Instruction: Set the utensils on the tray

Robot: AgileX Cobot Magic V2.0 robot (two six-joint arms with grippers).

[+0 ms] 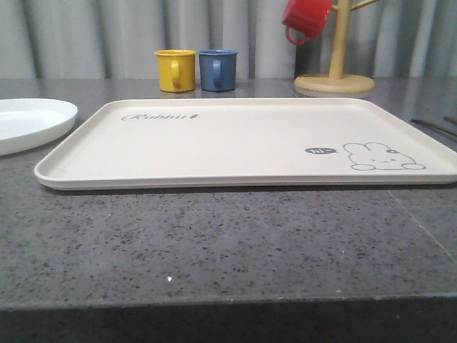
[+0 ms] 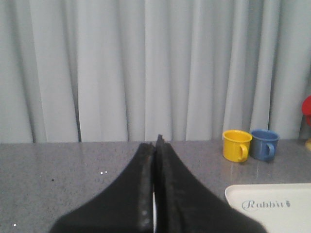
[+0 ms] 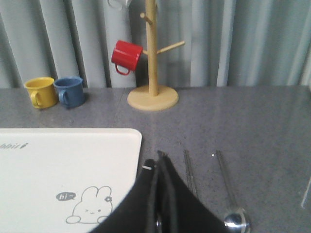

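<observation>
Utensils [image 3: 228,189] lie thin, stiff, slippery on the tabletop [image 1: 214,243]; pinch mid-handle. Both jaws are closed, empty.

Silver utensils [image 3: 228,187] lie on countertop beside bare cream tray [image 1: 243,136].

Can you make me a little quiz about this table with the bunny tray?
1. True or false: the tray already has utensils on it.
2. Which mug hangs on the wooden mug tree? A) yellow B) blue C) red
3. Fill in: the spoon lies on the ______, beside the tray.

Key:
1. False. The tray is bare; the spoon and a second utensil lie beside it on the counter.
2. C. The red mug hangs there; the yellow mug and blue mug stand on the counter.
3. Counter.
</observation>
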